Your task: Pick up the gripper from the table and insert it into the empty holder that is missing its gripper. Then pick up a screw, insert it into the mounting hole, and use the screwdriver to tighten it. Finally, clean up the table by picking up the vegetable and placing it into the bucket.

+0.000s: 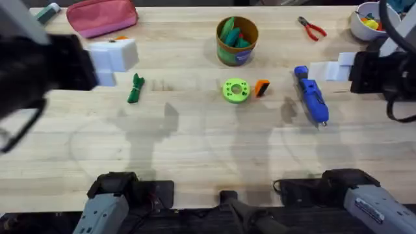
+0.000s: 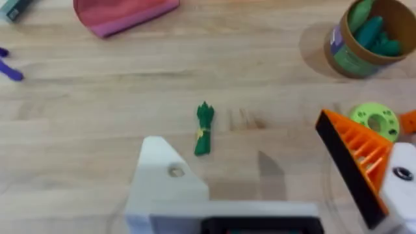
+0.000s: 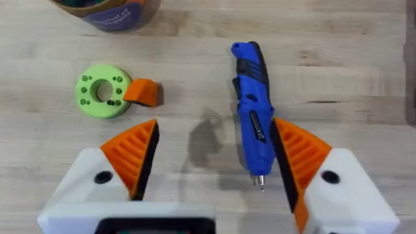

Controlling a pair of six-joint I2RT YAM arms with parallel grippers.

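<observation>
The small, light, rigid orange plastic wedge gripper, close to the lime-green ring disc, should be pinched across its flat sides; the right pincer is spread wide and empty, while the left pincer is also open and empty.

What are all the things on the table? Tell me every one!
Orange tip: one, orange, close to the ring's right side.
Ring: one, lime green, mid-table.
Screwdriver: one, blue, right of the tip.
Vegetable: one, dark green, left of middle.
Bucket: one, gold-brown with green band, behind the ring, green things inside.
Pliers: one, red-handled, far right.
Bowl: one, white, far right corner, colourful bits.
Pouch: one, pink, far left.
Left tool: white, one orange pad, other mount bare.
Right tool: white, two orange pads, open over the screwdriver.
</observation>
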